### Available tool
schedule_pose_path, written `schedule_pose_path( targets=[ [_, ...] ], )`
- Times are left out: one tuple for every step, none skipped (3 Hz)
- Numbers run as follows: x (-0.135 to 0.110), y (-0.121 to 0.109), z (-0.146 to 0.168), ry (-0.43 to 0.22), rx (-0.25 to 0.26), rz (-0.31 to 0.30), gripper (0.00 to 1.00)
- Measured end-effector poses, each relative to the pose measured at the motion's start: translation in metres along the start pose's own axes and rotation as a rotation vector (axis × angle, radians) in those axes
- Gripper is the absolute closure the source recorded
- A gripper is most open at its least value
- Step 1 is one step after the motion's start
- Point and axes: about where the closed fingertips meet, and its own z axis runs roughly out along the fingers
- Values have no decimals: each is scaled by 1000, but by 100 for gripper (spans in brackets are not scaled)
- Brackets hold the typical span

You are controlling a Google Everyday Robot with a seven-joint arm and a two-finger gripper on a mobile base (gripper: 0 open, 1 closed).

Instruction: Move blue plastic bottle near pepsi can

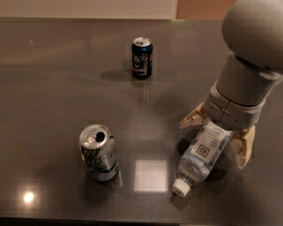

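The blue plastic bottle [202,155] lies on its side on the dark table [47,79] at the lower right, white cap pointing toward the front. My gripper [217,138] is open and straddles the bottle's upper end, one cream finger on its left and one on its right. The fingers do not press on the bottle. The pepsi can [142,58] stands upright at the back middle of the table, well away from the bottle.
A silver-and-green can [98,152] with an open top stands at the front left of the bottle. My grey arm [254,55] fills the upper right. The table's front edge runs just below the bottle's cap.
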Motion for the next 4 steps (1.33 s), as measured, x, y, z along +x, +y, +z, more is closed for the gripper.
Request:
schedule_pose_path(
  targets=[
    [4,-3,5,3,-19,3,41],
    [13,-11,2,26,-31,45,64],
    [24,-32,-17,22,-20,143,87],
    [46,-66,-48,22,40,256,100]
  ],
)
